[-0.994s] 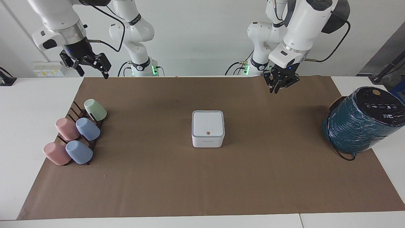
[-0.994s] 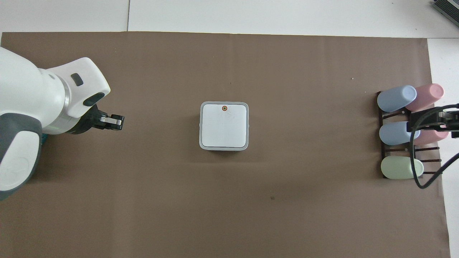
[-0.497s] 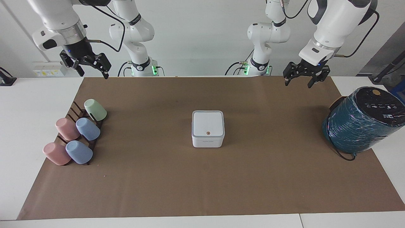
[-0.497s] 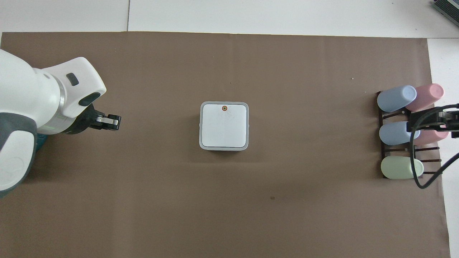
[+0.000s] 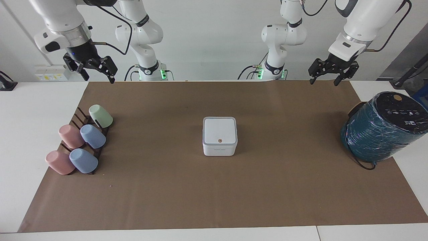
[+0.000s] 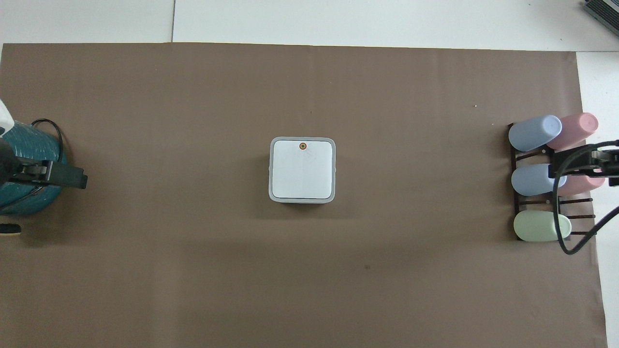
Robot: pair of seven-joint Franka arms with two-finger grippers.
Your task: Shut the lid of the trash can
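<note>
Mid-worktop: trash can (image 5: pixel 220 140), small white cube with grey rim band, on the brown paper, well apart from both arms.
Lid (image 5: pixel 219 131): lies flat and flush on the rim, orange dot on the edge farther from the robots; looks already closed.
Handling: likely light, stiff, smooth plastic; could slide under a sideways shove; best pressed straight down on the dotted edge, no pinch needed.
Left claw (image 5: pixel 329 76): released, fingers spread, up over the middle of the paper's short end, near the teal wrapped roll (image 5: pixel 381 130).
Right claw (image 5: pixel 97 73): released, waits above the middle of the paper's other short end, over the cup rack (image 5: pixel 82 143).
Change: left claw was pinched and nearer the middle a second ago; now raised, drawn toward its end, spread wide. Trash can, lid, right claw unchanged.
</note>
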